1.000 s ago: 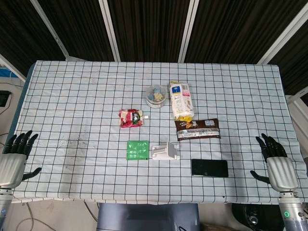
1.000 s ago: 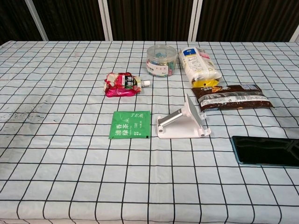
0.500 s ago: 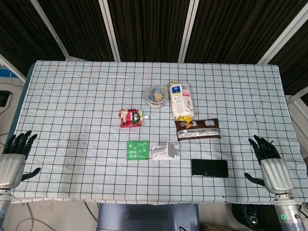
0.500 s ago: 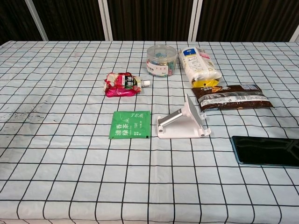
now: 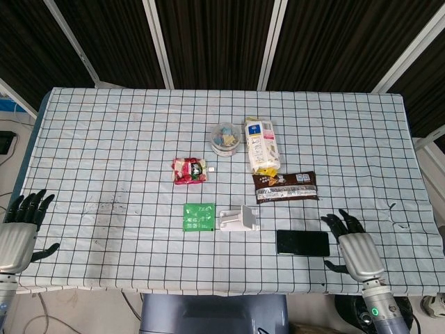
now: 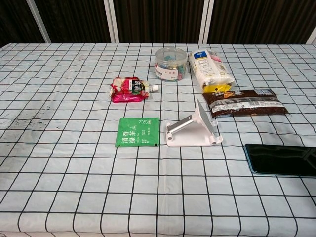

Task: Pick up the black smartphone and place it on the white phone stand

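Note:
The black smartphone lies flat near the table's front edge, right of the white phone stand. In the chest view the phone runs off the right edge and the stand sits mid-table. My right hand hovers just right of the phone, fingers spread, holding nothing. At the front left corner my left hand stays open and empty. Neither hand shows in the chest view.
A green tea sachet lies left of the stand. A brown snack bar, yellow-white snack bag, round clear tub and red pouch sit behind. The checked cloth covers the table.
My right hand has moved left along the front edge, from the table's right corner to just beside the phone. The left hand and all objects stay put.

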`<state>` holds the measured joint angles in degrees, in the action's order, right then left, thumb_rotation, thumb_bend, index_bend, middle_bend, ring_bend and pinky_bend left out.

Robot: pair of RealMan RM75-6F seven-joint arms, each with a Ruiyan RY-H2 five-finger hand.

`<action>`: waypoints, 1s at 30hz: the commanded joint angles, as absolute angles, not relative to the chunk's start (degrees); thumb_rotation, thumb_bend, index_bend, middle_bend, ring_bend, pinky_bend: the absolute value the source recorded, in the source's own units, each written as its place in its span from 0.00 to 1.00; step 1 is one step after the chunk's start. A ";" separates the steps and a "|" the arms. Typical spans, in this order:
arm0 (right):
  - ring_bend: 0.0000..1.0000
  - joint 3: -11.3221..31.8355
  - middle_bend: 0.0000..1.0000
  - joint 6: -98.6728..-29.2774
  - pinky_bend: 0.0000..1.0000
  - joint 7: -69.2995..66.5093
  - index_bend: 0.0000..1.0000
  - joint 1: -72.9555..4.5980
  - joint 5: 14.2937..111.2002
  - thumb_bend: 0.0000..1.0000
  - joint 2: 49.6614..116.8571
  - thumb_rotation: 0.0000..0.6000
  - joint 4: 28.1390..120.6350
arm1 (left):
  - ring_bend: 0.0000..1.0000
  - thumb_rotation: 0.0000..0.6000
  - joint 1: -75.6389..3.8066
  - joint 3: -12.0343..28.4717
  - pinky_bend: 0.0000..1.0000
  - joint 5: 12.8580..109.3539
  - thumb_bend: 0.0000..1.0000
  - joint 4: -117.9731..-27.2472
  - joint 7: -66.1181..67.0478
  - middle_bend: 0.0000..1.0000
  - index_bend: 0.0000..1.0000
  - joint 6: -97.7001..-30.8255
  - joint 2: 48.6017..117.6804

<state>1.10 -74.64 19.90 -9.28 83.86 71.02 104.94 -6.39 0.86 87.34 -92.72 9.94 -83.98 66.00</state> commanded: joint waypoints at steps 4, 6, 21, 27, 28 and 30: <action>0.00 1.12 0.22 -70.54 0.14 29.21 0.27 -11.25 76.83 0.23 76.22 1.00 107.53 | 0.00 1.00 -6.40 0.82 0.00 87.50 0.00 -92.57 9.68 0.00 0.00 -84.00 65.96; 0.00 1.34 0.22 -70.09 0.14 30.55 0.28 -11.57 75.10 0.24 77.47 1.00 107.48 | 0.00 1.00 -6.41 0.79 0.00 87.56 0.00 -92.54 9.58 0.00 0.00 -83.98 65.94; 0.00 4.58 0.23 -69.01 0.14 35.58 0.29 -14.19 62.80 0.26 81.78 1.00 105.28 | 0.00 1.00 -6.43 0.75 0.00 87.51 0.00 -92.56 9.87 0.00 0.00 -83.85 65.98; 0.00 5.47 0.23 -69.74 0.14 37.86 0.29 -14.85 57.57 0.26 81.95 1.00 106.74 | 0.00 1.00 -6.43 0.77 0.00 87.39 0.00 -92.61 10.04 0.00 0.00 -83.79 66.03; 0.00 5.55 0.23 -69.87 0.14 38.25 0.29 -14.97 56.89 0.26 81.98 1.00 107.00 | 0.00 1.00 -6.42 0.77 0.00 87.41 0.00 -92.63 10.07 0.00 0.00 -83.80 66.03; 0.00 5.74 0.23 -70.34 0.14 39.07 0.29 -15.29 55.16 0.26 82.29 1.00 107.48 | 0.00 1.00 -6.41 0.75 0.00 87.45 0.00 -92.62 10.12 0.00 0.00 -83.84 66.03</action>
<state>5.42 -69.85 38.11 -14.88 56.60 82.00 106.84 -6.41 0.75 87.45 -92.62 10.12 -83.84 66.03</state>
